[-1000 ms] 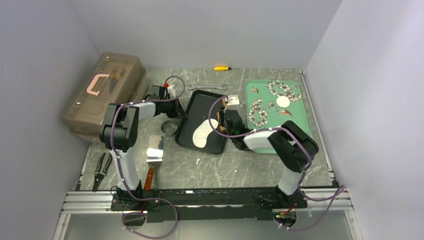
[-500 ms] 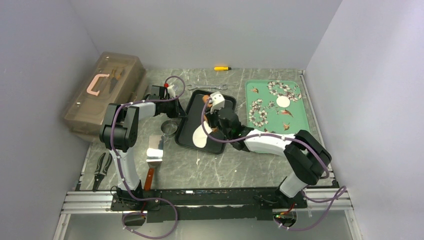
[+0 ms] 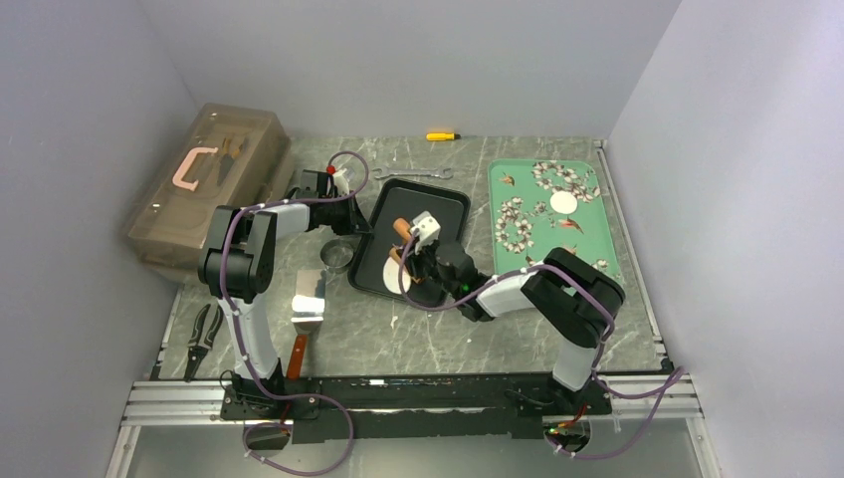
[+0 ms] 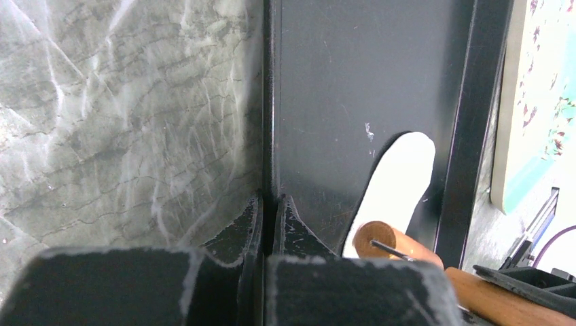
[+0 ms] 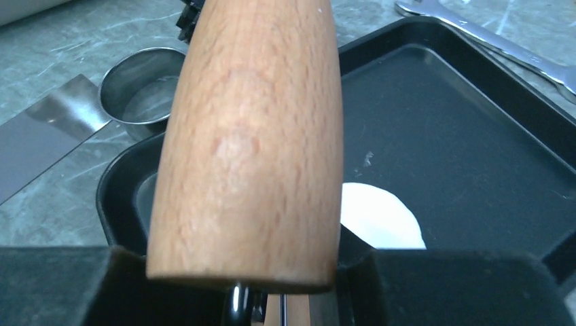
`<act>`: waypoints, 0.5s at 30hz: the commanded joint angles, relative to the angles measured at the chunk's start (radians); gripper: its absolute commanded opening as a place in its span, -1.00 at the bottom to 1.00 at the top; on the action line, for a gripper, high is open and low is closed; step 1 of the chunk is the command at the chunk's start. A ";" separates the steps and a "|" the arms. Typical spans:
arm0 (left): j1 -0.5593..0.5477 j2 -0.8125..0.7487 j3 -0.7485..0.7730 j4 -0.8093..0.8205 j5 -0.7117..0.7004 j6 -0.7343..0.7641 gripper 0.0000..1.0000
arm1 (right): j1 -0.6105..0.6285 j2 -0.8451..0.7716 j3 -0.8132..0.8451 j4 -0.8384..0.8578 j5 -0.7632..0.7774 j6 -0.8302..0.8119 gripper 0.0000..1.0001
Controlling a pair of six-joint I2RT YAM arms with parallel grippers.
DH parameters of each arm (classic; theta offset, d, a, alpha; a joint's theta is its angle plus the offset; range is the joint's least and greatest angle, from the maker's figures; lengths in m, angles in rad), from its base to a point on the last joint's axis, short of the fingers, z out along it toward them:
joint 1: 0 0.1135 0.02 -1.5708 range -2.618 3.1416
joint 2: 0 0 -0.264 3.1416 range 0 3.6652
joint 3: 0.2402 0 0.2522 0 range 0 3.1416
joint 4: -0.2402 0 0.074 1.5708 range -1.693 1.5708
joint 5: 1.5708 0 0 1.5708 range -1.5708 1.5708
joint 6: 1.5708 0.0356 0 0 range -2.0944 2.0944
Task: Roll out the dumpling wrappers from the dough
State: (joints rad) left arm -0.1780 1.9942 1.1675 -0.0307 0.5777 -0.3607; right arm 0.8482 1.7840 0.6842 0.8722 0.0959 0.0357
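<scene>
Though the roller (image 5: pixel 251 136) hides part, black tray (image 4: pixel 326 88) seemingly holds dough (image 4: pixel 397 180).

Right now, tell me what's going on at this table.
The right hand grips a wooden rolling pin and holds it over a flattened white piece of dough lying in the black tray. The left hand is clamped shut on that tray's left rim, apparently steadying it. One round wrapper already lies on the green tray to the right, so the rolling looks under way but not finished.
</scene>
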 commanded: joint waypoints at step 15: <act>0.006 0.048 -0.010 -0.069 -0.091 0.031 -1.00 | -0.104 0.077 -0.075 -0.293 0.426 0.073 -1.00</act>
State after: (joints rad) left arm -0.1780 1.9942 1.1675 -0.0307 0.5774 -0.3607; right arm 0.7933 1.7981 0.6556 0.9161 0.3996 0.1223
